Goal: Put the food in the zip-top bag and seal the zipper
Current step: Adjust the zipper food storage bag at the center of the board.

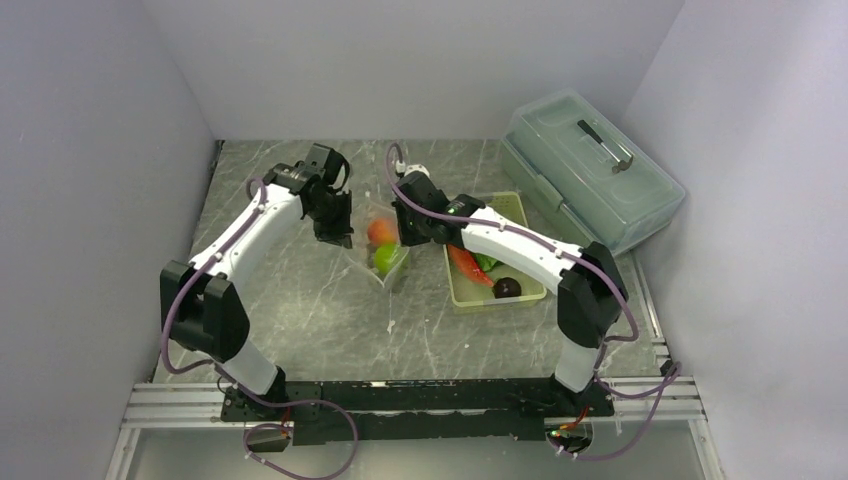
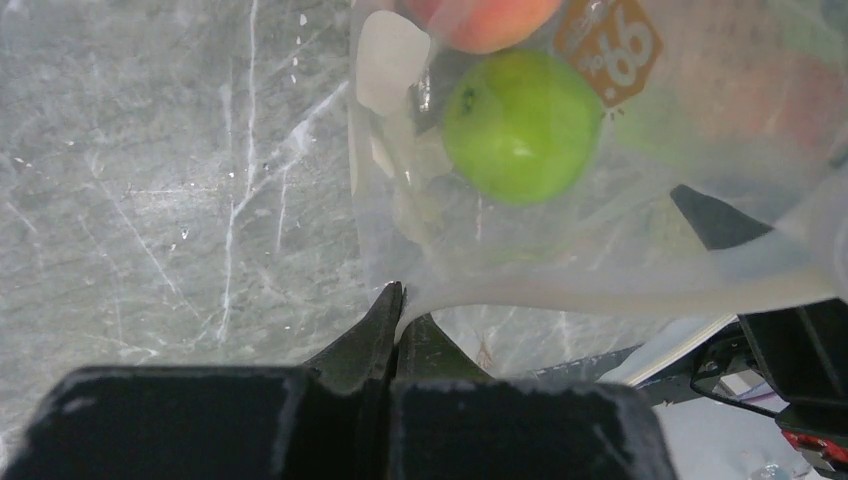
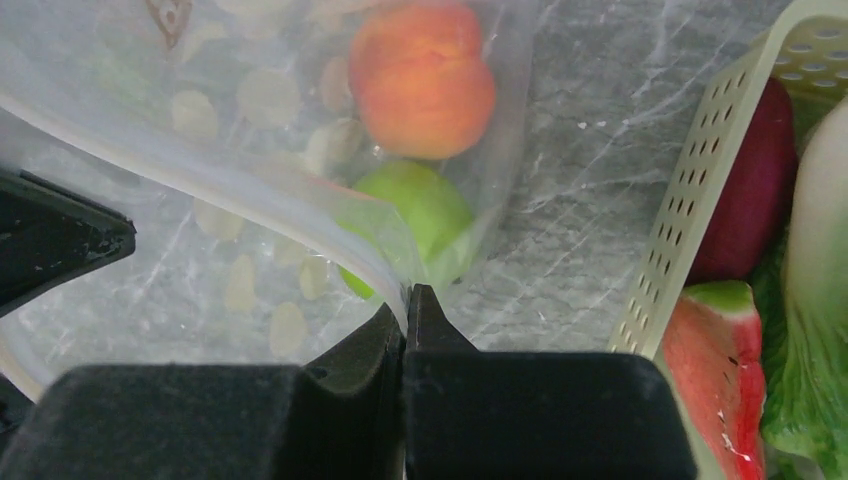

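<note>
The clear zip-top bag [image 1: 397, 275] hangs between my two grippers at mid-table, its mouth up. Inside it lie a green ball [image 2: 520, 125] and an orange-red ball [image 3: 422, 80]. My left gripper [image 2: 403, 305] is shut on the zipper [image 2: 600, 290] at one end of the mouth. My right gripper [image 3: 405, 300] is shut on the same whitish strip at the other end. More food lies in the pale green basket [image 3: 690, 200]: a dark maroon ball [image 3: 745, 190], a red-orange long piece [image 3: 710, 370], lettuce [image 3: 800, 400] and a pale piece [image 3: 820, 230].
The basket [image 1: 520, 212] stands just right of the bag, under my right arm. A large translucent lidded box [image 1: 590, 165] sits at the back right against the wall. White walls close in the table on three sides.
</note>
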Available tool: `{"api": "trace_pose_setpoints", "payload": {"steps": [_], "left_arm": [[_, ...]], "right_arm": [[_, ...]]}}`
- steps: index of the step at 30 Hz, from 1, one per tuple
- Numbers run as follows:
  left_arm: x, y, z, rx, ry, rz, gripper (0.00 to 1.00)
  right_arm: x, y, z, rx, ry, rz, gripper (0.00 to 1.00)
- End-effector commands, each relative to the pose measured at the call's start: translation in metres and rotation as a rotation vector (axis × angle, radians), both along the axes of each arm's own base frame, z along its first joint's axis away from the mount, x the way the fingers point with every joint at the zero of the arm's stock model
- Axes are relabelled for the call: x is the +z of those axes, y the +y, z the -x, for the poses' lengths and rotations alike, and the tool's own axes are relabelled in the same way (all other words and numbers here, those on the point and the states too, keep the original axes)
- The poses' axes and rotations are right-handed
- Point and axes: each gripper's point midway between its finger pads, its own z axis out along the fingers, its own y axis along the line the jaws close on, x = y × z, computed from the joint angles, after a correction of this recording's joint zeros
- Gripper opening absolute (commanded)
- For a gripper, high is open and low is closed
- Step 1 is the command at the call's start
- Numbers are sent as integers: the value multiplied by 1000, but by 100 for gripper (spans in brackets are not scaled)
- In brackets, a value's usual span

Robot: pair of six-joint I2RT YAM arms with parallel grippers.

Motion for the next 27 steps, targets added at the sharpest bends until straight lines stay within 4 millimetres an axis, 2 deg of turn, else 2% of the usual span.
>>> {"api": "trace_pose_setpoints", "payload": {"steps": [1, 4, 7, 9, 11, 13, 15, 18, 19, 20, 23, 25, 27], "left_arm": [[52, -15, -14, -15, -126, 101, 0], [101, -14, -16, -26, -259, 137, 0], [147, -8, -9, -29, -358, 150, 0], [162, -4, -4, -31, -389, 151, 0], [164, -2, -1, -30, -396, 147, 1], [156, -1, -1, -25, -381, 135, 1], [139, -4, -2, -28, -339, 136, 0], [107, -9, -6, -24, -278, 139, 0], [94, -10, -7, -20, -250, 135, 0], [82, -12, -7, -21, -226, 135, 0], [39, -17, -8, -9, -132, 132, 0], [17, -20, -4, -4, -63, 134, 0], [11, -23, -3, -9, -38, 143, 0]], "right_arm": [[62, -3, -4, -18, -96, -93, 0], [105, -12, -3, -29, -171, -138, 0], [147, -21, 4, -34, -236, -187, 0], [167, -25, 8, -30, -271, -225, 0], [175, -27, 9, -31, -290, -239, 0], [167, -26, 6, -36, -280, -220, 0], [149, -21, 3, -37, -250, -200, 0], [109, -12, -3, -36, -189, -163, 0], [88, -9, -4, -35, -154, -138, 0], [78, -8, -5, -35, -133, -128, 0], [33, -5, -8, -39, -62, -67, 0], [17, -5, -9, -41, -34, -40, 0], [15, -6, -8, -44, -27, -33, 0]]}}
